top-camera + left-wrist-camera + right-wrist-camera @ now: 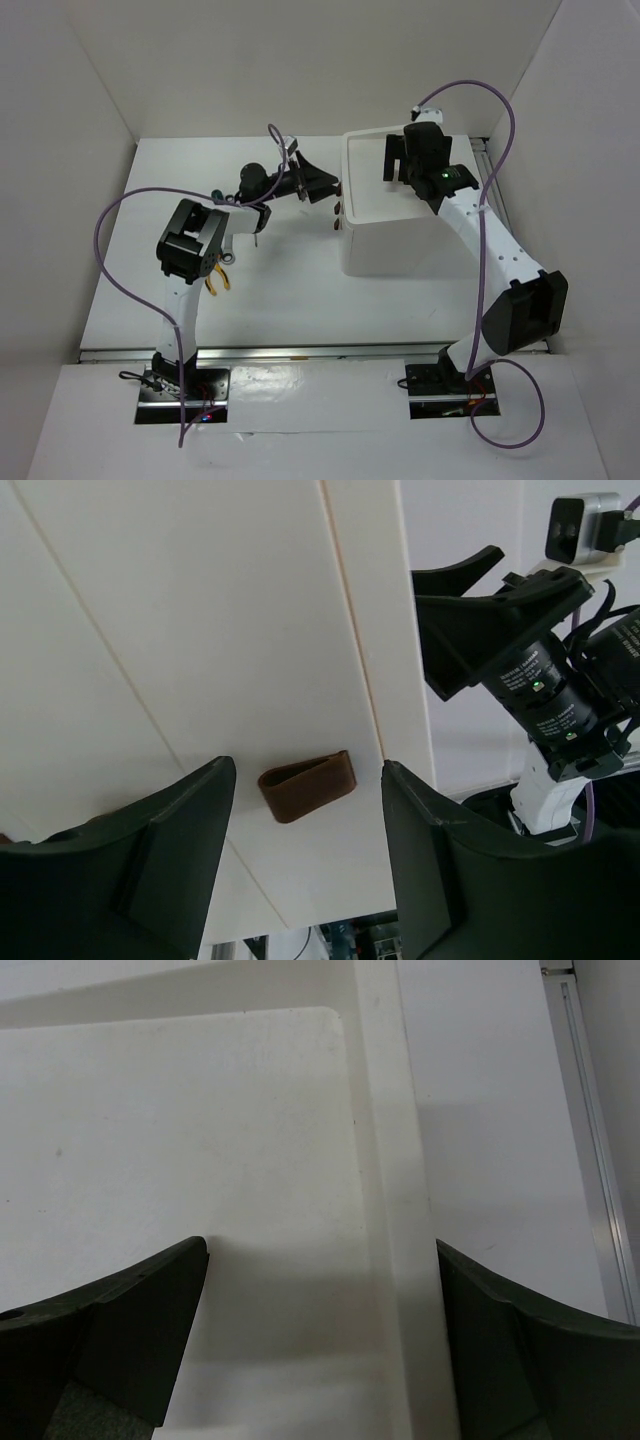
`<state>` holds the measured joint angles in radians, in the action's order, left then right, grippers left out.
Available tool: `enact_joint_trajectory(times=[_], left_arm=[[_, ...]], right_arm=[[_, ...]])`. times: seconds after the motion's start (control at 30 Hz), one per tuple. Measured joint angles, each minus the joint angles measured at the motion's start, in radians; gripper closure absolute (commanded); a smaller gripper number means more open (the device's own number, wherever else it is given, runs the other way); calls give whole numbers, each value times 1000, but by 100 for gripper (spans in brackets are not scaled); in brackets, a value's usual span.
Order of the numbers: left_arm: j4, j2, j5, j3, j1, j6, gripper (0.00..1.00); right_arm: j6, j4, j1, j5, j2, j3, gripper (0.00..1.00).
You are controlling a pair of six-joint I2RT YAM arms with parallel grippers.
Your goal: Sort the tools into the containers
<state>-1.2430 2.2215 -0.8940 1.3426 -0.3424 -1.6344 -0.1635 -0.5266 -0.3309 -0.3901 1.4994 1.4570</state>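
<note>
The white box unit (385, 235) stands right of centre, with a shallow rimmed top tray (365, 145) and dark knobs (338, 210) on its left face. My left gripper (330, 187) is open and empty, level with that face. In the left wrist view its fingers (180, 850) stand either side of a brown knob (307, 792) on a drawer front, without touching it. My right gripper (398, 165) is open and empty above the top tray (200, 1140), near its rim (385, 1160). Yellow-and-orange pliers (218, 284) lie partly under the left arm. A wrench shows just above them.
White walls close in the table on the left, back and right. The right gripper and its camera also show in the left wrist view (470, 610). Purple cables loop from both arms. A metal rail (590, 1160) runs along the table's right side.
</note>
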Motion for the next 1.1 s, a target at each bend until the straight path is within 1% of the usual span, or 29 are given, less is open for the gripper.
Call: enact_joint_trajectory(times=[0.03,0.17,0.23,0.4,0.47,0.57,0.6,0.63,0.67,0.7,0.93,1.1], left_arm=[[-3,0,0,7,-1,0,32],[-5,0,0,13,-5,1,40],[-8,1,0,13,-6,-17,40],[-16,1,6,-2,-9,-27,51],[-17,1,7,-14,-11,-33,54],[-23,1,15,-34,-14,-48,72],[-24,1,18,-41,-16,-47,74],[-25,1,23,-47,-17,-47,79],[-25,1,25,-51,-18,-48,90],[-25,1,27,-53,-18,-48,99],[-35,-16,36,-76,-12,-37,100],[-39,-108,41,-175,39,-6,100]], right_arm=[[0,4,-1,-4,0,-2,5],[0,14,-7,-23,-2,-10,5],[-3,16,-7,-28,-2,-10,5],[-7,17,-12,-42,-2,-10,5],[-8,17,-13,-44,-2,-11,5],[-10,18,-15,-50,-2,-11,5],[-11,18,-16,-52,-2,-11,5],[-12,18,-16,-53,-2,-11,5],[-12,18,-16,-54,-2,-11,5],[-13,18,-16,-55,-2,-11,5],[-14,27,-21,-72,-2,-18,5],[-14,35,-23,-79,-2,-23,5]])
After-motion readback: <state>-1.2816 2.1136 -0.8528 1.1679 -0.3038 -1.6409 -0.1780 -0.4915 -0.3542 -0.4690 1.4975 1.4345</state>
